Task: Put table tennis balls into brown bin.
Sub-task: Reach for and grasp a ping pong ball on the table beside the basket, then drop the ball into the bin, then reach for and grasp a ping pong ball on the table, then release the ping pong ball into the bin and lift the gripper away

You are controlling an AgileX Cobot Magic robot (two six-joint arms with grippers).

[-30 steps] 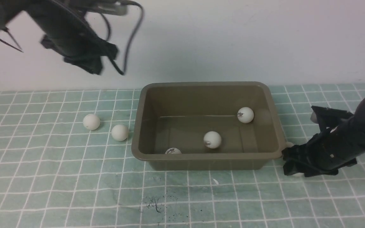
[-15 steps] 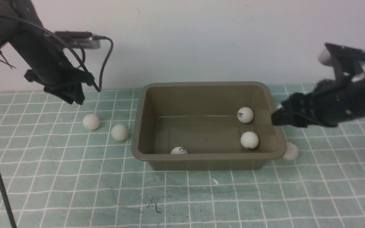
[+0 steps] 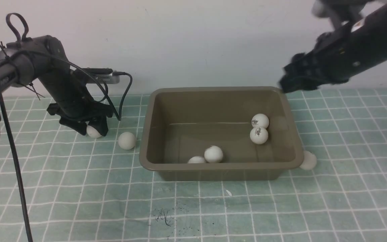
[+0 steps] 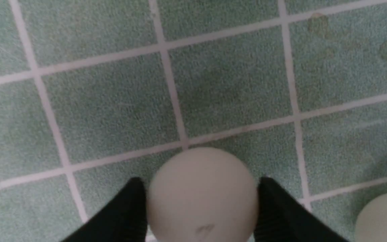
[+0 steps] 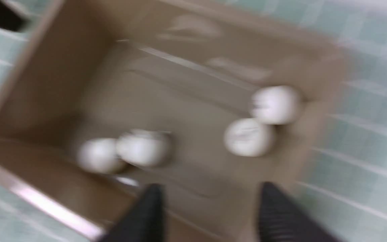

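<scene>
The left arm bends down to the green gridded mat (image 3: 79,188), its left gripper (image 3: 92,128) clasping 1 small white table tennis ball (image 4: 202,198) left of the olive-brown rectangular plastic bin (image 3: 220,172). The right gripper (image 3: 287,84), raised over the bin's far right corner, gapes empty. 4 balls (image 3: 213,154) lie inside.

A table tennis ball (image 3: 93,132) is half covered by the jaws around it. Another ball (image 3: 197,160) is partly masked by the near rim of the brown bin (image 3: 213,167), a third ball (image 3: 309,160) by its corner. The right wrist view is smeared by motion, fine detail lost.
</scene>
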